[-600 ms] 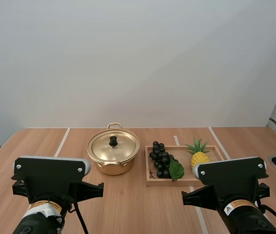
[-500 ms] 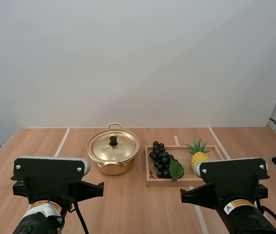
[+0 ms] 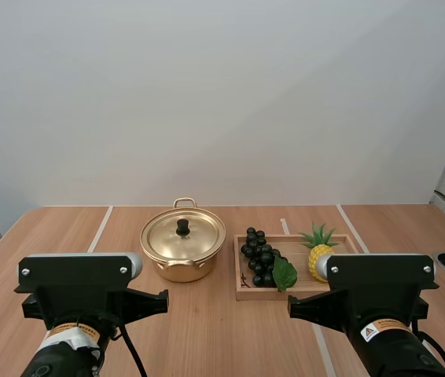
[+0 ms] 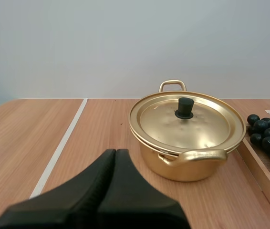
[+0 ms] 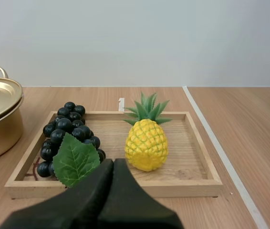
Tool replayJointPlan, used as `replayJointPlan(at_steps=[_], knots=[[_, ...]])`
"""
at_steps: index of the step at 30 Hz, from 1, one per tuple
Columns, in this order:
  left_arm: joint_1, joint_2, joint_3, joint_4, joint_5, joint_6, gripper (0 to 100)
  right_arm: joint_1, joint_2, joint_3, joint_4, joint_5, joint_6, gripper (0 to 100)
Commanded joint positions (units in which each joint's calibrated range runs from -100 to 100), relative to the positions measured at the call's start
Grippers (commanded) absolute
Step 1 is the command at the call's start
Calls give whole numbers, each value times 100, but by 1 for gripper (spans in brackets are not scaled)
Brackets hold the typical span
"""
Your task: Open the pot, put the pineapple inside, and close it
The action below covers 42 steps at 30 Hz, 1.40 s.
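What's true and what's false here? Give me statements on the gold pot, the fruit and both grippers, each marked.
1. The gold metal lid with a black knob sits on the round gold pot. True.
2. The yellow pineapple is inside the pot. False: it stands on the shallow wooden tray.
3. The bunch of dark grapes shares that tray. True.
4. The left gripper grips the lid. False: shut on nothing, short of the pot.
5. The right gripper is open. False: shut, empty.

left fingers [image 4: 97, 176] and right fingers [image 5: 99, 180] both pressed together, empty.
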Motion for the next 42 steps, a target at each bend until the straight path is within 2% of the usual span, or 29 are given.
replayJointPlan(at_steps=[1,4,10,13,16,23,25,27,29,32,35,39,42], knots=[[-13,-27,0,-18,-675,-66,0,-22,-34,3,64,-770,-19,0],[-20,-27,0,44,-1962,-66,0,-22,-34,3,64,-2214,-19,0],[-20,-27,0,44,-5402,-57,0,-22,-34,3,64,-6634,-19,0],[-20,-27,0,44,-6794,-57,0,-22,-34,3,64,-8200,-19,0],[-20,-27,0,44,-7400,-57,0,-22,-34,3,64,-9038,-19,0],[-20,-27,-78,44,-7610,-57,0,-22,-34,3,18,-9701,-56,0],[-20,-27,-337,44,-7424,-57,0,-22,-34,3,-33,-9717,-56,0],[-20,-27,-689,44,-6879,-46,0,-22,-34,-10,-33,-9162,-56,0],[-20,-27,-1219,44,-5795,-46,0,-22,-34,-393,-33,-8087,-56,0],[-20,-27,-2123,44,-4463,-46,0,-22,-34,-1195,-33,-6248,-56,0],[-20,196,-2918,44,-3901,-46,0,-22,28,-2214,-33,-4574,-56,0],[-20,720,-4046,44,-3294,-46,0,-22,434,-3399,-33,-3175,-56,0],[-20,1203,-4983,33,-2359,-126,0,-22,879,-4345,-33,-2138,-56,0]])
